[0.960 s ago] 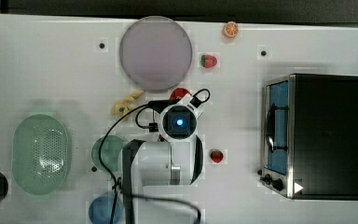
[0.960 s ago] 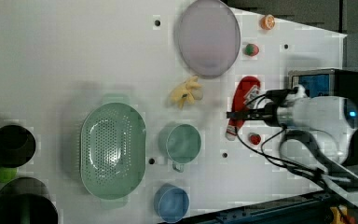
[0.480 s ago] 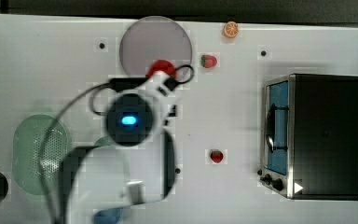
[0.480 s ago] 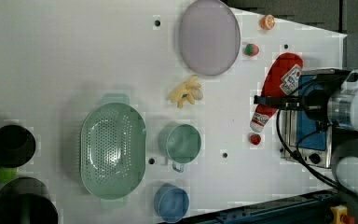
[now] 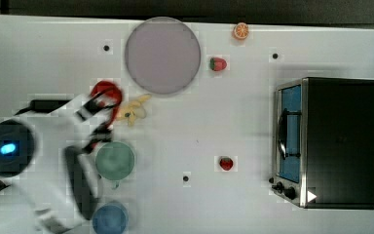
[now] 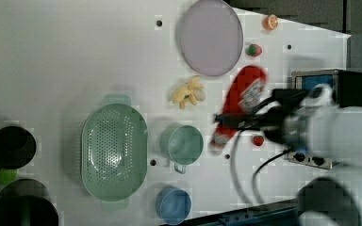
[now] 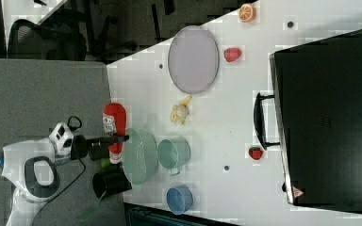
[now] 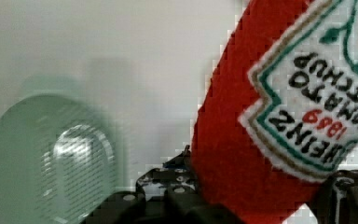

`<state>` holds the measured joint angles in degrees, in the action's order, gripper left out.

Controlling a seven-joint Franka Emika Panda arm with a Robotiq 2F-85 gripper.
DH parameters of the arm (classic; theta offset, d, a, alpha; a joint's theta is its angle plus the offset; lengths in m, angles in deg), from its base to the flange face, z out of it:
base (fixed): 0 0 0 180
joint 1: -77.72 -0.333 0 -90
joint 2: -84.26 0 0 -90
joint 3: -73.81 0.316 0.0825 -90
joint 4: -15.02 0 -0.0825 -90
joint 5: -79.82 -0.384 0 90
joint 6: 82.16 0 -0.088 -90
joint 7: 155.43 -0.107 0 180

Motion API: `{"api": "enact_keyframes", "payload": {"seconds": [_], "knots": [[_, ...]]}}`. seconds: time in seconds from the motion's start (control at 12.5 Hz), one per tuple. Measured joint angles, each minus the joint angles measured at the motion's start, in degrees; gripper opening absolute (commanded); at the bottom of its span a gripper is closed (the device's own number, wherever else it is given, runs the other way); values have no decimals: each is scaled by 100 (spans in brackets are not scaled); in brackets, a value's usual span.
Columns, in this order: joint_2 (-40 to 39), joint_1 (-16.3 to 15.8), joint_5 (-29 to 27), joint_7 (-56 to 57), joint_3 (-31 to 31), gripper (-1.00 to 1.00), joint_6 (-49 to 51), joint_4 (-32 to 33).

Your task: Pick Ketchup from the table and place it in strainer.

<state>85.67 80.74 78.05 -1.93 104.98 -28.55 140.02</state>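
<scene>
Red ketchup bottle held aloft in the gripper

Red plastic, labelled in white, the ketchup (image 6: 239, 104) sits clamped between the jaws of the gripper (image 6: 233, 123), lifted clear of the table (image 6: 66, 56). Just beyond the fingers in the left view stands the green cup (image 6: 185, 144), with the yellow banana bunch (image 6: 187, 92) near the bottle's far end. Farther off, past the cup, lies the pale green strainer (image 6: 114, 149), well apart from the bottle.

White arm (image 7: 30, 176); black claw (image 7: 104, 141); blue light.
</scene>
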Motion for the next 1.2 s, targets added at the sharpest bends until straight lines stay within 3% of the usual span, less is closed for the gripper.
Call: {"api": "enact_keyframes", "payload": {"seconds": [0.48, 0.56, 0.8, 1.04, 1.2], "knots": [[-1164, -458, -15, -1856, 1113, 25, -1390, 45], [-1403, -530, 22, -2047, 1141, 33, -1589, 45], [-2150, -631, 321, -2366, 1041, 97, -2051, -11], [-2669, -615, 437, -2426, 859, 100, -2459, 34], [-2618, -588, 469, -2546, 797, 100, -2353, 67]]}}
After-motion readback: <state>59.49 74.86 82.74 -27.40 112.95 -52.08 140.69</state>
